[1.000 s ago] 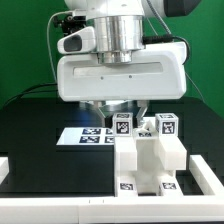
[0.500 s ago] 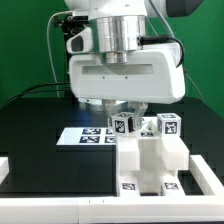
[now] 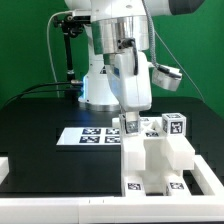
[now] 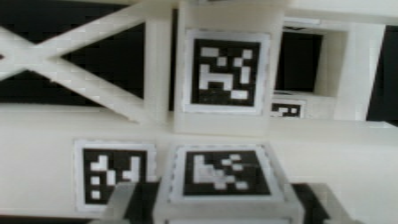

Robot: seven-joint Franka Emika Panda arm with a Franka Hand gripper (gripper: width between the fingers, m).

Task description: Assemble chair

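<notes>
Arm bent over the chair (image 3: 155, 160). Fingers (image 3: 130, 125) clenched on a tagged white peg (image 3: 131, 127) at its 11 o'clock corner. Marker board (image 3: 85, 135) lies at 9 o'clock on the surface (image 3: 40, 115).

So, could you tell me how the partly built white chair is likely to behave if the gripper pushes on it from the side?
The chair looks like chunky hard plastic, so probably stiff rather than floppy. Its broad blocky base suggests it would slide on the smooth black table rather than tip. The tagged upright post by the gripper is narrower and may shift first.
</notes>
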